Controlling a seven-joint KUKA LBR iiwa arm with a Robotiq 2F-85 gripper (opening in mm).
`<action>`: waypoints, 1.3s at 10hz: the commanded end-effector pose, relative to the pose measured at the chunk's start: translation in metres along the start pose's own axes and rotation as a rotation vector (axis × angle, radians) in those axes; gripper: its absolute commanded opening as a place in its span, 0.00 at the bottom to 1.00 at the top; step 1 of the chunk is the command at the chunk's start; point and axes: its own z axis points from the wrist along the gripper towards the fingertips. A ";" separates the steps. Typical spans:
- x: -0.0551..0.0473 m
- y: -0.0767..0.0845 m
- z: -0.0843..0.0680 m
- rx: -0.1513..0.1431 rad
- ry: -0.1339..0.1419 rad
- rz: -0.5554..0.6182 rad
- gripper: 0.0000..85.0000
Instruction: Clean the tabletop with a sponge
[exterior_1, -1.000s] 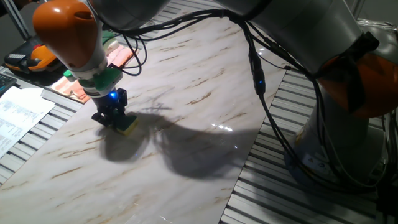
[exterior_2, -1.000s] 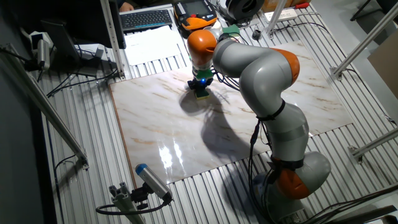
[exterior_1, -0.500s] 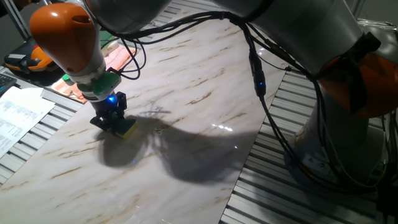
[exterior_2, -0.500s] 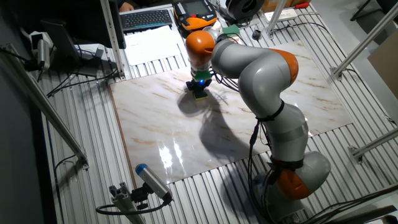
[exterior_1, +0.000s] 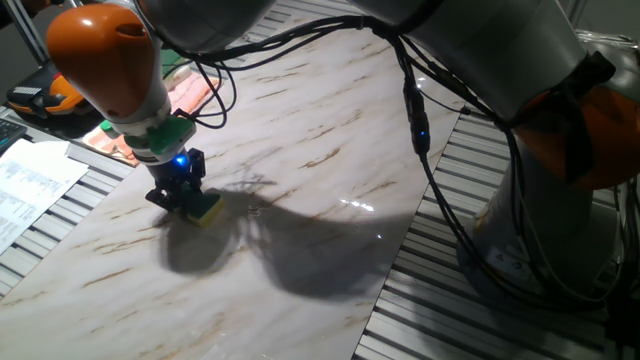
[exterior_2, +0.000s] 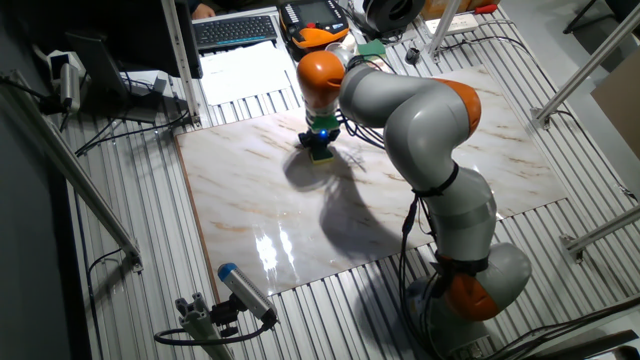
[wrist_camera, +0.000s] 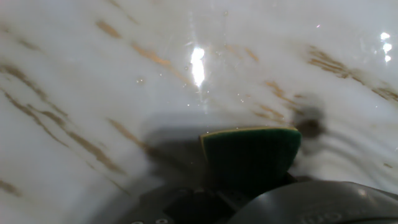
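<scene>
The white marble-look tabletop (exterior_1: 320, 130) with brown veins lies on the grey slatted surface; it also shows in the other fixed view (exterior_2: 260, 200) and fills the hand view (wrist_camera: 93, 74). My gripper (exterior_1: 183, 197) is shut on the sponge (exterior_1: 207, 210), a small block with a dark green top and yellow foam body, pressed flat on the slab near its left edge. In the other fixed view the gripper (exterior_2: 320, 146) holds the sponge (exterior_2: 322, 154) near the slab's far edge. In the hand view the sponge (wrist_camera: 252, 152) pokes out ahead of the hand.
A pink and green cloth (exterior_1: 180, 95) lies at the slab's far left corner. Papers (exterior_1: 30, 185) and an orange-black device (exterior_1: 50, 95) sit off the slab to the left. Cables (exterior_1: 420, 130) hang over the slab. A keyboard (exterior_2: 235, 30) lies beyond the far edge.
The gripper with the sponge has slid a little along the slab, down the frame in both fixed views. Its grip stays shut.
</scene>
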 end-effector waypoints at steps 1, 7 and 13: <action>0.002 0.001 0.001 0.000 0.000 0.002 0.00; 0.017 0.006 -0.002 0.008 0.008 0.009 0.00; 0.037 0.012 0.002 0.009 0.007 0.014 0.00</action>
